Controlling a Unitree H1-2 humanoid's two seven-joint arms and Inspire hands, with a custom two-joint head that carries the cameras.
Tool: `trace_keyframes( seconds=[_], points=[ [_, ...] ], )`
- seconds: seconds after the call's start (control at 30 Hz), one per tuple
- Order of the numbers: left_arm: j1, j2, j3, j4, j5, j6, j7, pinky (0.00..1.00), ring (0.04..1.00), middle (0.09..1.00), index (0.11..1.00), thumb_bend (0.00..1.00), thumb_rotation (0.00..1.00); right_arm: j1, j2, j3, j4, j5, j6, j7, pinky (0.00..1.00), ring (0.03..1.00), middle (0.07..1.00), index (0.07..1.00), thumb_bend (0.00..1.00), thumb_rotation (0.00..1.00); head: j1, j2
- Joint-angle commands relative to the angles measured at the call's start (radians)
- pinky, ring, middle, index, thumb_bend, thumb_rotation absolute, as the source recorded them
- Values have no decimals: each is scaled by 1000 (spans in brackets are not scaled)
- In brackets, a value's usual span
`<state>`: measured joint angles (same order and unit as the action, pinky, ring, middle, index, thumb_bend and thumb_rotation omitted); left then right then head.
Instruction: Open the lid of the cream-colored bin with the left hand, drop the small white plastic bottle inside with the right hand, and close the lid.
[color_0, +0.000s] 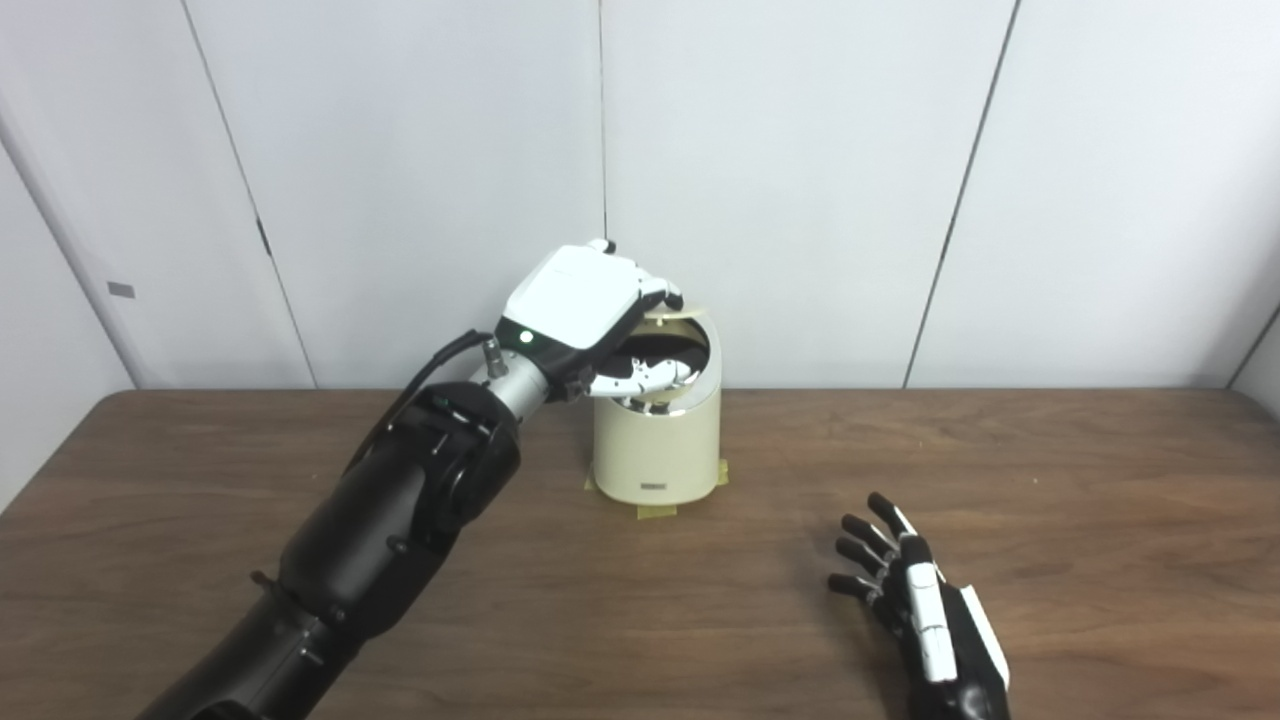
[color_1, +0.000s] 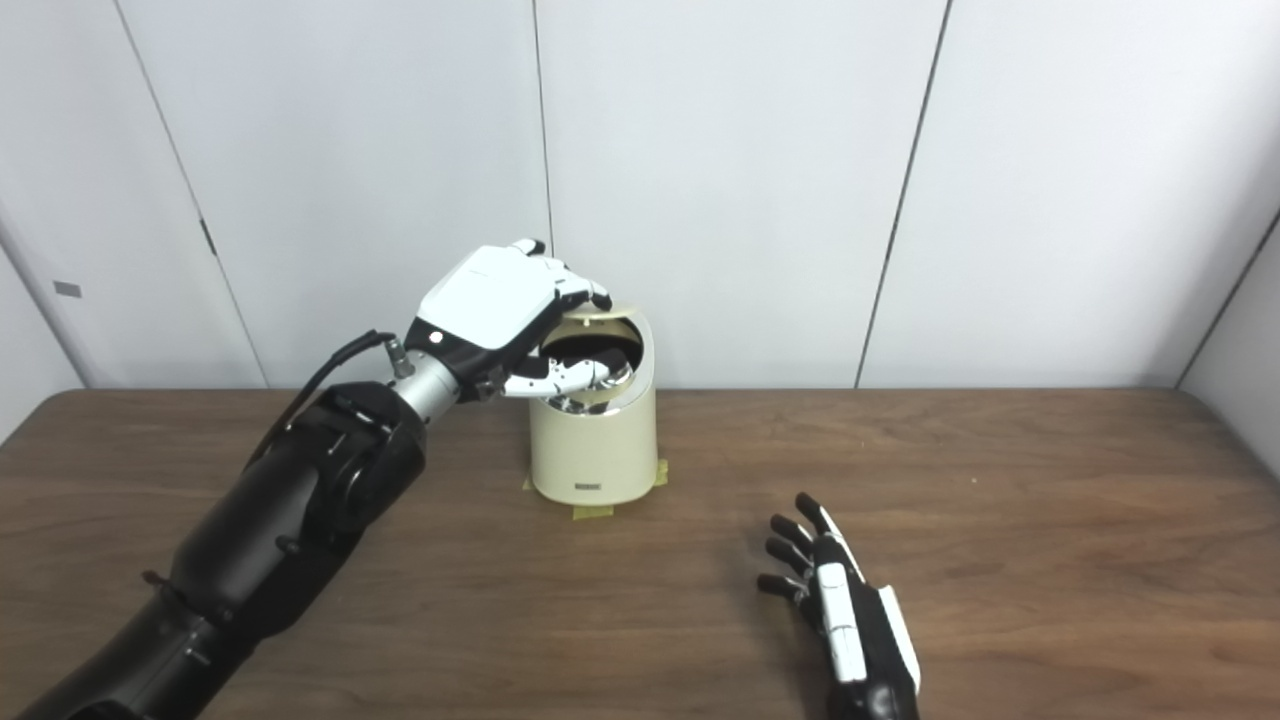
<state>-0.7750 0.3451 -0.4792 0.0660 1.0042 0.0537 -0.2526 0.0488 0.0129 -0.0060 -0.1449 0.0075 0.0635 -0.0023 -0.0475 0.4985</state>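
**Lid held up, bottle nowhere on show**

Your right hand (color_0: 925, 610) lies nearest the camera, low over the wooden table (color_0: 1100, 520), palm turned inward, fingers spread and grasping nothing. It sits well apart from the bin, off to its right, which reads as a waiting or withdrawn pose rather than a carry.

Look next at your left hand (color_0: 590, 315). It reaches in from the left and is set over the mouth of the cream-colored bin (color_0: 657, 440). Its fingers curl over the raised lid (color_0: 685, 316), which tilts back at the far rim, while the thumb lies across the dark opening below. I judge that this hold is what keeps the lid from dropping shut; whether the fingers truly pinch the lid or merely prop it, you cannot tell from either view.

Yellowish tape (color_0: 655, 511) shows at the bin's base, touching the table, probably there so the bin stays put while the lid is worked.

As for the small white plastic bottle, you will not find it on the table or in either hand. It may already lie inside the bin, but the interior is dark and partly hidden behind the left hand. If so, closing the lid is what remains.
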Motion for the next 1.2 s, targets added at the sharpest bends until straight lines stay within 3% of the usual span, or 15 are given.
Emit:
trace_keyframes(
  seconds=[0.0,0.53,0.97,1.17],
  points=[
    [-45,16,13,-28,24,-8,-10,976,850,786,793,503,953,-13,0,5,-35,-2,-7,2,699,836,856,926,588,1000,-1,1],
    [-9,22,8,-40,64,23,-222,970,884,843,826,559,1000,-11,-7,12,-64,-19,40,1,709,824,839,934,554,1000,-6,21],
    [29,5,-10,10,84,24,-247,1000,947,904,876,561,999,-8,-5,14,-82,-15,61,7,708,817,828,923,548,1000,-15,35],
    [35,0,-39,52,110,13,-224,1000,964,923,892,587,1000,-9,-5,12,-89,-17,69,5,707,819,830,929,552,1000,-19,43]
  ],
)
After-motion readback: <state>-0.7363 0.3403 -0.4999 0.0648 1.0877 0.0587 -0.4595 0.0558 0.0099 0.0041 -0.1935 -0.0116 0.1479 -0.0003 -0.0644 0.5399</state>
